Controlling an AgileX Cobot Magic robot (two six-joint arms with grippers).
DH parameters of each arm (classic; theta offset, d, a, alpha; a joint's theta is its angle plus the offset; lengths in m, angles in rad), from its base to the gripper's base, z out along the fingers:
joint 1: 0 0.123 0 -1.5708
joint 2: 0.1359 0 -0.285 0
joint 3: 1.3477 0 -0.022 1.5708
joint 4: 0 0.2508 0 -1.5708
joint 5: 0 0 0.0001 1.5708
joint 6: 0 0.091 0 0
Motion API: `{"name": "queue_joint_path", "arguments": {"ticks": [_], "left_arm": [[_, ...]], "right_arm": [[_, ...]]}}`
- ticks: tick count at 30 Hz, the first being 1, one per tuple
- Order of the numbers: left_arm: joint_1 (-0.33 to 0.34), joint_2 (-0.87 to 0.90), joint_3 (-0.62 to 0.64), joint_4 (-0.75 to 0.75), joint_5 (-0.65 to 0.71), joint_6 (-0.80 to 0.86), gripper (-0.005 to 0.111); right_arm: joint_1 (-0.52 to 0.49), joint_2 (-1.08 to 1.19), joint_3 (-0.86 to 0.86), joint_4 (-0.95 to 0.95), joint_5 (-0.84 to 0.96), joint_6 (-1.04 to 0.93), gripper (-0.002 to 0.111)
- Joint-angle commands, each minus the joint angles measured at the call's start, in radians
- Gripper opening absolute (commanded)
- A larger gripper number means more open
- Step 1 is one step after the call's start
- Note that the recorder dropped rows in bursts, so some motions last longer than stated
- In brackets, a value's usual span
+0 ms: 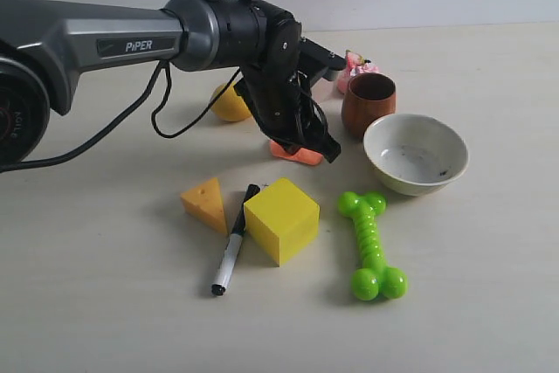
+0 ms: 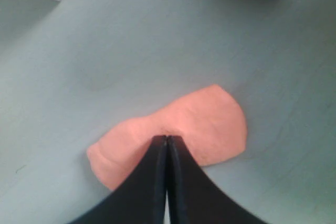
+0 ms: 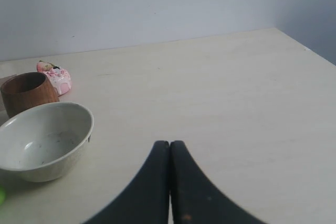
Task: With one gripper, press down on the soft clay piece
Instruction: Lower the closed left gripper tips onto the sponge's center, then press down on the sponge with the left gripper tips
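The soft clay piece [image 1: 297, 154] is a flat salmon-orange lump lying on the table between the lemon and the bowl. My left gripper [image 1: 321, 148] is shut, and its tips rest on the clay's top. In the left wrist view the closed black tips [image 2: 167, 139] sit in a dent at the middle of the clay [image 2: 210, 124], which spreads to both sides of them. My right gripper [image 3: 169, 144] is shut with nothing in it, over bare table well away from the clay; it does not show in the exterior view.
A lemon [image 1: 229, 104] lies behind the arm. A brown wooden cup [image 1: 368, 102], a pink toy [image 1: 358, 65] and a white bowl [image 1: 415, 153] stand to the right. In front lie a cheese wedge [image 1: 204, 203], a marker [image 1: 232, 242], a yellow block [image 1: 281, 218] and a green bone toy [image 1: 372, 245].
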Motion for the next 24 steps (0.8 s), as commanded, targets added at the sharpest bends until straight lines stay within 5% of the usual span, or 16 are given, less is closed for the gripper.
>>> {"name": "queue_joint_path", "arguments": {"ticks": [1,24], "left_arm": [[0.004,0.025,-0.003,-0.006,0.0,0.002,0.0],[0.004,0.121,-0.003,-0.029,0.097,0.001,0.0]], "right_arm": [[-0.005,-0.006,0.004,0.001,-0.005,-0.002,0.0],[-0.005,-0.006,0.004,0.001,-0.008,-0.002,0.0]]}}
